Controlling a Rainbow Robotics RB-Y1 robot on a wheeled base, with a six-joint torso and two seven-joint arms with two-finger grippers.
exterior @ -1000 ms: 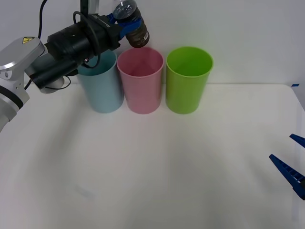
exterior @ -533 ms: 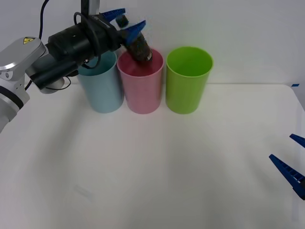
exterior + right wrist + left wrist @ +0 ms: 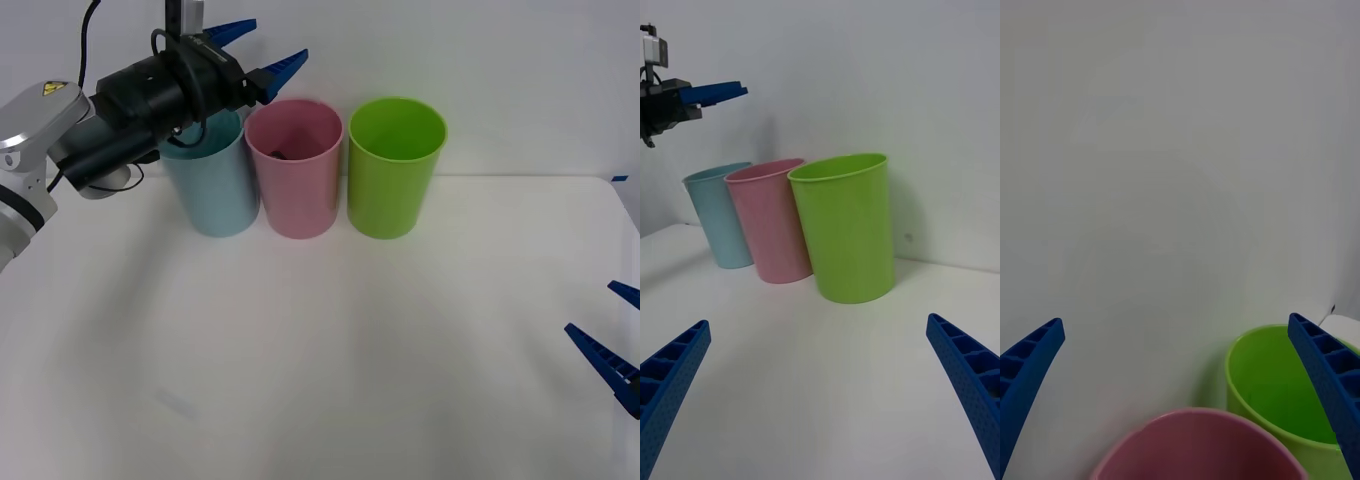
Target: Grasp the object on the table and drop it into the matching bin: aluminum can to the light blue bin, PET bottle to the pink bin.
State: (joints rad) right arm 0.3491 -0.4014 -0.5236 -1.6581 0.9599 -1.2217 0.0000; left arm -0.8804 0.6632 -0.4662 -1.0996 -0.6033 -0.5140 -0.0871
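Left gripper (image 3: 262,47): held above and just behind the near rim of the pink bin, fingers spread wide, nothing between them.
Blue bin (image 3: 212,180): stood leftmost in the row, touching or nearly touching the pink bin; partly covered by the left arm in the front view.
Pink bin (image 3: 295,170): a dark shape is seen low inside it from the front; this is judged to be the bottle (image 3: 282,155), already dropped.
Green bin (image 3: 396,165): stood just beside the pink bin, unused.
Right gripper (image 3: 610,350): parked well above the table's (image 3: 330,360) right edge, fingers apart, empty.
Step in hand: release judged done; sorting looks complete.
Next move: the left arm is to be lifted clear and drawn back without knocking the rims.
View difference: the bin's inside is seen from the front; from the left wrist, just the pink and green rims; from the right wrist, the three bins' outsides.
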